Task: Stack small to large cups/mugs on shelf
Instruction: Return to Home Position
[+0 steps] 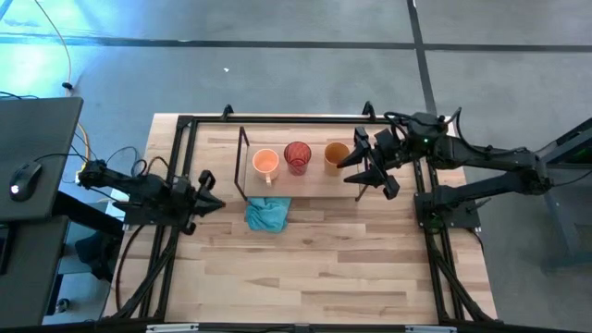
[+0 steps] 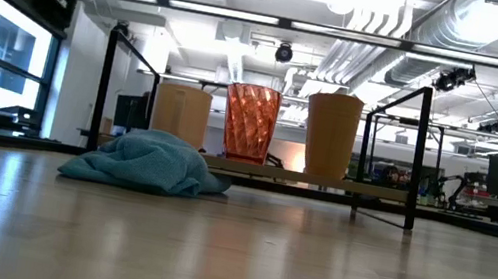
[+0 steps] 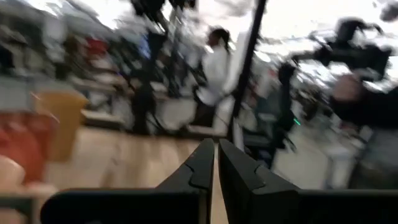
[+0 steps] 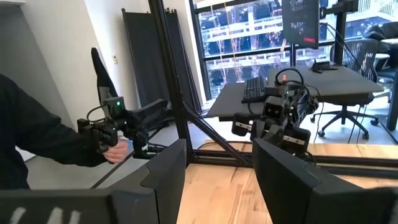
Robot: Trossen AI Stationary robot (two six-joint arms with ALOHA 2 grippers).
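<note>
Cups point(image 1: 297, 156) are sitting on shelf point(image 1: 314, 186); right end effector point(image 4: 219, 162) is hovering beside it, wide and empty, needing retraction home; left end effector point(image 3: 215, 152) is moving narrow at counter's left edge.

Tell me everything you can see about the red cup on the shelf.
The red cup is translucent, with a raised diamond pattern, no handle, and walls tapering from a wide rim to a narrower base. It stands upright on the shelf's wood board, in the middle, with clear gaps to the pale mug and the amber tumbler. Nothing else touches it.
</note>
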